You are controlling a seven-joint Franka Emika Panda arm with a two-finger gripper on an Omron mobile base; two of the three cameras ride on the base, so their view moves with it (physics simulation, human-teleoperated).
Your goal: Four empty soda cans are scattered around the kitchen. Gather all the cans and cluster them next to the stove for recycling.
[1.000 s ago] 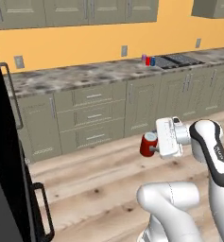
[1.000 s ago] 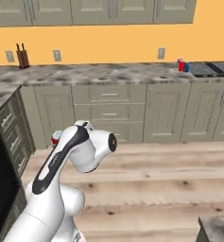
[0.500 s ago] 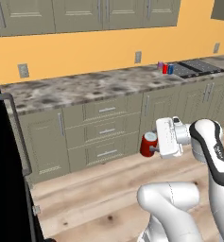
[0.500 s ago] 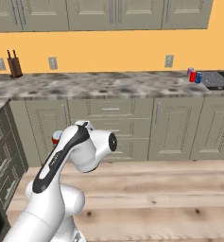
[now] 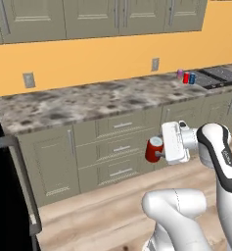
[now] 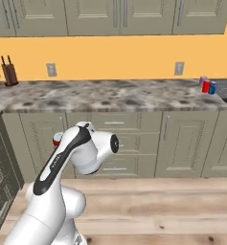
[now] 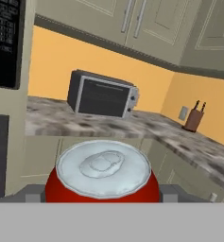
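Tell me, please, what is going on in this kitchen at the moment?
The robot arm is carrying a red soda can in its hand, held out over the wooden floor in front of the lower cabinets. Three other cans, purple-pink, red and blue, already stand together on the counter beside the stove, far to the right. So this looks like the last can, yet to be brought to that cluster.

My base moves forward and closes on the counter (image 5: pixel 88 103); the three cans (image 5: pixel 186 77) by the stove (image 5: pixel 220 76) now sit further right, nearer.
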